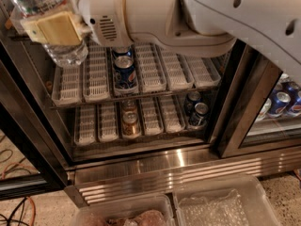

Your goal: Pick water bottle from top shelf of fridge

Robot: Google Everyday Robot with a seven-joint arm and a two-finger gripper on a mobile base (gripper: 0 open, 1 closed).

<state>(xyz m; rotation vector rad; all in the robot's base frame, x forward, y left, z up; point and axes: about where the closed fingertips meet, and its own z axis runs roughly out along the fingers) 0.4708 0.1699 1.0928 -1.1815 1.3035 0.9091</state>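
Observation:
My gripper (pixel 49 28) is at the top left, in front of the open fridge (pixel 160 166), and is shut on the water bottle (pixel 69 53). The bottle is clear ribbed plastic with a red, white and blue label at the frame's upper edge. It hangs tilted in the air, out in front of the racks. One yellowish finger pad (pixel 59 29) lies across its near side; the other finger is hidden behind it. My white arm (pixel 188 13) covers the top of the view, so the top shelf is hidden.
A rack of white lane trays holds blue soda cans (pixel 124 72). The rack below holds a gold can (pixel 130 122) and dark cans (pixel 196 112). A black door frame (pixel 240 107) stands right, more cans (pixel 282 100) behind glass. Clear bins (pixel 216 206) and cables (pixel 14 211) lie on the floor.

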